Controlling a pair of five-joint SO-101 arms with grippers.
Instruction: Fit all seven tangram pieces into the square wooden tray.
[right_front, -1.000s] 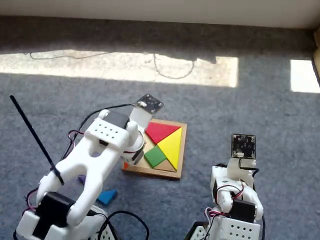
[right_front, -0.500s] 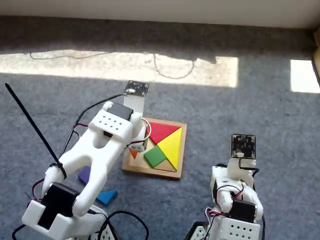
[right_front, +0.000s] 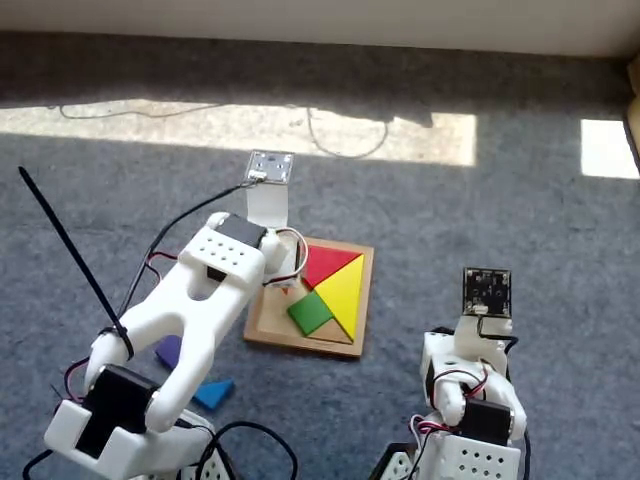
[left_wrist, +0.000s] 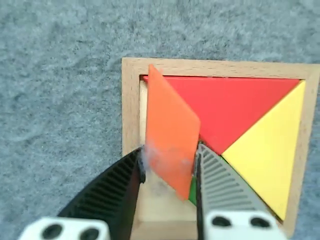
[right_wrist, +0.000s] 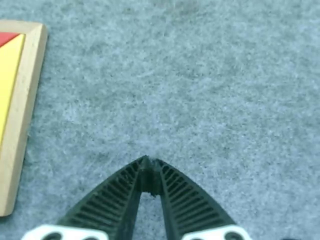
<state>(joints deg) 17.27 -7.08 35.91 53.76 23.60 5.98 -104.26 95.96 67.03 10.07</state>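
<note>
Left gripper (left_wrist: 167, 156): narrowly parted, letting go of the orange piece (left_wrist: 170, 130). The piece lies nearly flat, broad face up, over the bare strip inside the wooden tray (left_wrist: 131, 100). Its far tip is at the tray's corner, close against the red triangle (left_wrist: 235, 102).

Already seated in the tray: the red triangle, the yellow triangle (left_wrist: 270, 155) and the green piece (right_front: 310, 313), packed edge to edge.

From above, my left arm (right_front: 205, 290) covers the tray's open side.

Outside the tray, on the carpet (right_front: 500, 200) near my left arm's base: the purple piece (right_front: 168, 350) and the blue piece (right_front: 213, 392), both well apart from the tray.

Right gripper (right_wrist: 148, 165): closed, empty, low over the carpet beside the tray's outer rim.

A thin cable (right_front: 340, 140) lies on the carpet beyond the tray.
</note>
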